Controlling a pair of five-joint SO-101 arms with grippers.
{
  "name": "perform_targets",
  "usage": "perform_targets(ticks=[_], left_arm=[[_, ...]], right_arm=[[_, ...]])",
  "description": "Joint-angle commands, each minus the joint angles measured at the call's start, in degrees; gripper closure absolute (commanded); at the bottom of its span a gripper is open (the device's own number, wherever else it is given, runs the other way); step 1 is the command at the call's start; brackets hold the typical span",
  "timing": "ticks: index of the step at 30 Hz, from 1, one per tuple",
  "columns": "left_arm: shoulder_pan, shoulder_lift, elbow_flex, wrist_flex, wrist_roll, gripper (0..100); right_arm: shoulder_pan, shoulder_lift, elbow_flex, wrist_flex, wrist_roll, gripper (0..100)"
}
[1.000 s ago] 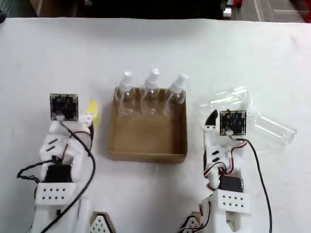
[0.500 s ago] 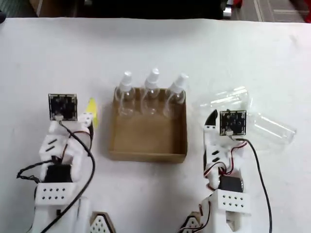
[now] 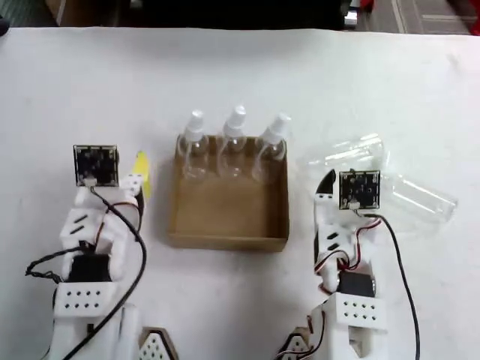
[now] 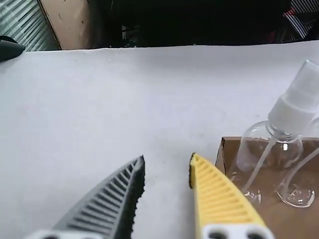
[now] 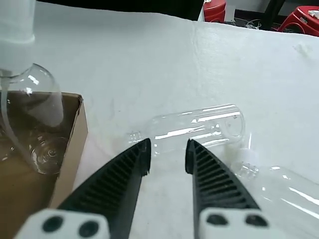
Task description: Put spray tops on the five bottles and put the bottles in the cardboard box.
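Note:
Three clear bottles with white spray tops [image 3: 235,150] stand upright along the far wall of the cardboard box [image 3: 227,225]. Two clear bottles without tops lie on the table right of the box: one [image 3: 345,155] [image 5: 197,124] just beyond my right gripper [image 5: 167,152], the other [image 3: 420,196] [image 5: 284,191] farther right. The right gripper is open, empty, low beside the box's right wall. My left gripper [image 4: 167,172], with one grey and one yellow finger [image 3: 142,172], is open and empty left of the box. Two capped bottles show in the left wrist view.
White table all round, with its far edge [image 3: 240,30] at a dark background. Both arm bases stand at the near edge, and a cable [image 3: 401,277] loops beside the right arm. Open table lies beyond the box.
The left arm's wrist has shifted very slightly left and away. Everything else is unchanged.

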State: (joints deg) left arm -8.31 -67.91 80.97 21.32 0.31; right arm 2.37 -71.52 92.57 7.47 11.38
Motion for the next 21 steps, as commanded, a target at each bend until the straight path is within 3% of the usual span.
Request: perform_targets(ticks=[1, 21], left_arm=[[-0.66, -1.19, -1.58, -2.02, 0.79, 85], [-0.75, -1.27, -1.58, -2.02, 0.88, 85]], right_arm=[[-0.40, -1.19, -0.35, -0.92, 0.79, 89.9], [0.13, -1.27, -0.62, -1.36, 0.26, 89.7]])
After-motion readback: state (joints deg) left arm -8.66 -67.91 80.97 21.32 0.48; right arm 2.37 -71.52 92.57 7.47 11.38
